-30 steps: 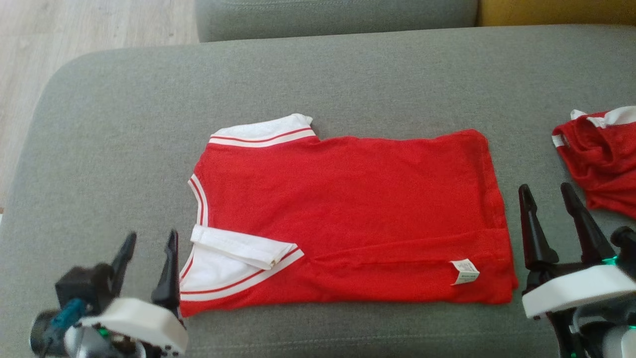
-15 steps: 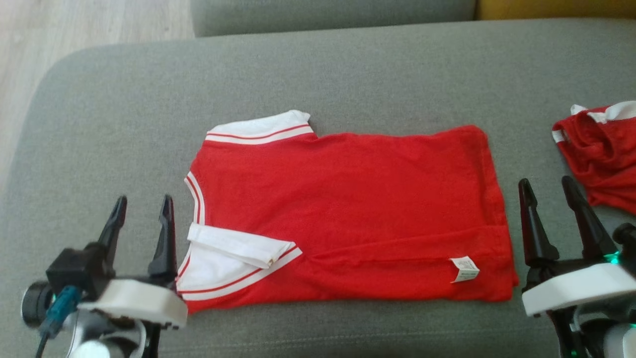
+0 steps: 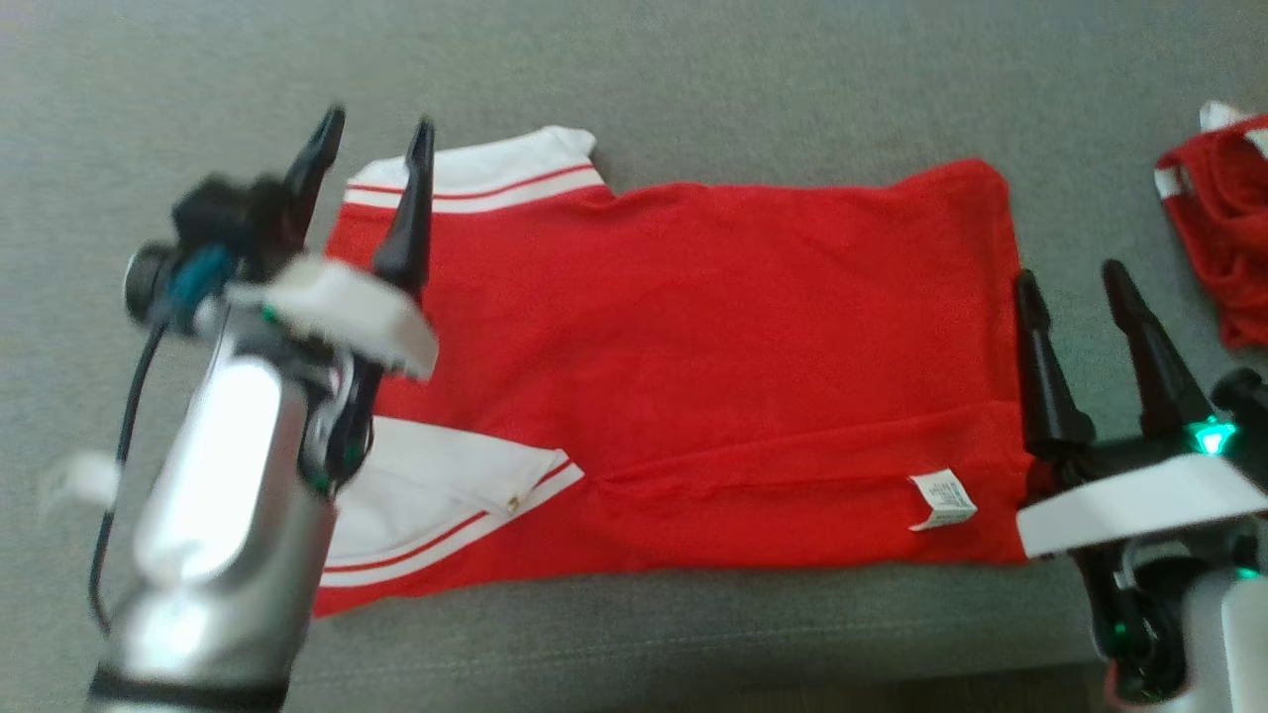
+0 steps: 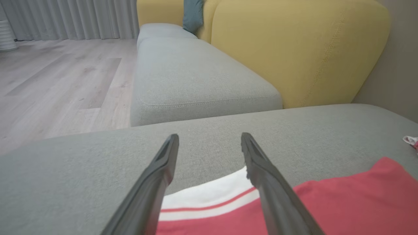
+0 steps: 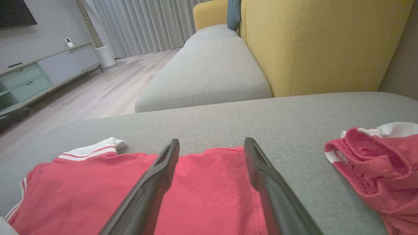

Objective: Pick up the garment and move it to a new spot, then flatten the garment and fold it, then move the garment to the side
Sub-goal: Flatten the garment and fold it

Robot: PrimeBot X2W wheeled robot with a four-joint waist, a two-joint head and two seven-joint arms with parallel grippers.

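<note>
Hovering the left gripper [image 3: 381, 119] over the neck end of the red shirt [image 3: 713, 347], beside the far white-trimmed sleeve [image 3: 475, 173], fingers spread and grasping nothing. Waiting with the right gripper [image 3: 1066, 272] just beside the hem, fingers likewise parted and empty. Probably bracketing both ends for an even fold or carry. Leaving a second red garment [image 3: 1218, 228] bunched well apart, likely out of the way. Lying flat mid-way along the grey sofa cushion [image 3: 693, 79], near edge turned in. Running lengthwise left to right; pointing neck toward the robot's left, hem and label [image 3: 943, 498] right.
</note>
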